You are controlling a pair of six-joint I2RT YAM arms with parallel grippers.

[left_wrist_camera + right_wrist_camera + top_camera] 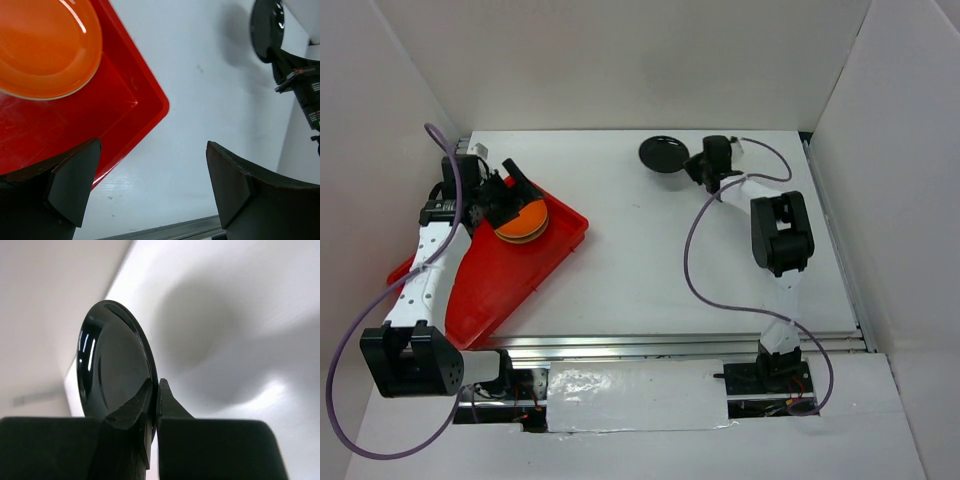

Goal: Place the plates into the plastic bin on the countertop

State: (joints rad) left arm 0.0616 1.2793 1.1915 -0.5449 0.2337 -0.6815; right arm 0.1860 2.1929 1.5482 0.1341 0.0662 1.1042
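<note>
The red plastic bin [480,290] lies at the left of the white countertop [660,260]. An orange plate [520,220] sits on a stack in the bin's far part; it also shows in the left wrist view [45,45]. My left gripper [505,190] is open and empty above the bin's far corner [150,107]. My right gripper [695,165] is shut on the rim of the black plate [663,154] and holds it off the countertop at the far middle. The right wrist view shows the black plate [112,365] at an angle, pinched between the jaws. The other plates are hidden.
A metal rail [670,345] runs along the countertop's near edge. White walls enclose the left, far and right sides. The right arm's cable [695,260] loops over the countertop's right half.
</note>
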